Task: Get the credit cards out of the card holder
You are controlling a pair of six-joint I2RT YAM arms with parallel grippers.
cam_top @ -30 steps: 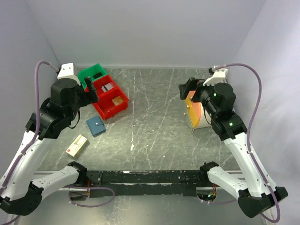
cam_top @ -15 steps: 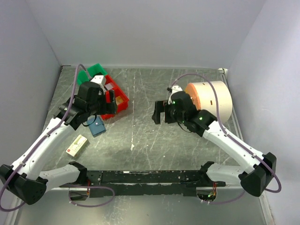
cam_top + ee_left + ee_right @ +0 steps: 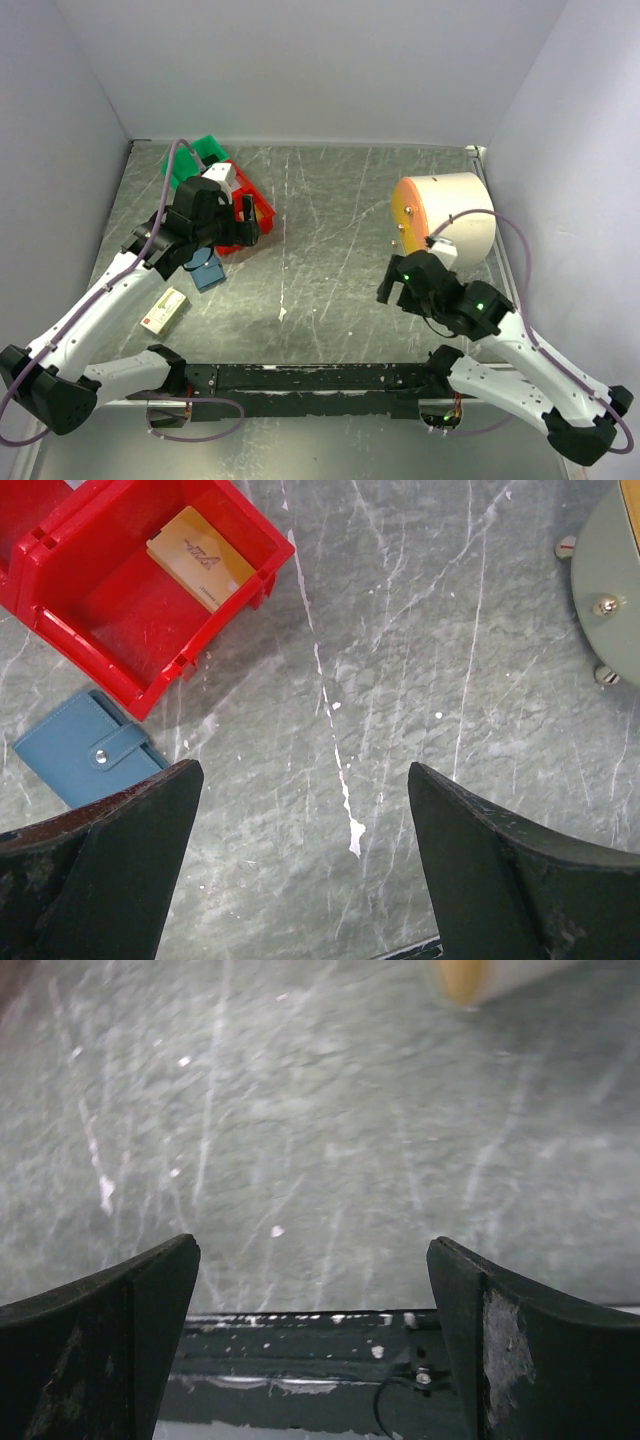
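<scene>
blue card holder (image 3: pixel 85 748) snapped shut, lying flat

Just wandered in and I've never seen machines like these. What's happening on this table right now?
Two robot arms are set to pull cards from the small blue card holder, but nothing is held yet. The left gripper hangs open near the card holder, which lies snapped shut on the table beside the red bin. The right gripper, also open, hovers over the table near the front edge.

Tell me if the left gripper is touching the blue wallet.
Apart. In the top view the open left gripper hangs over the red bin, beside the wallet; the left wrist view shows the wallet lying flat well below the fingers.
</scene>
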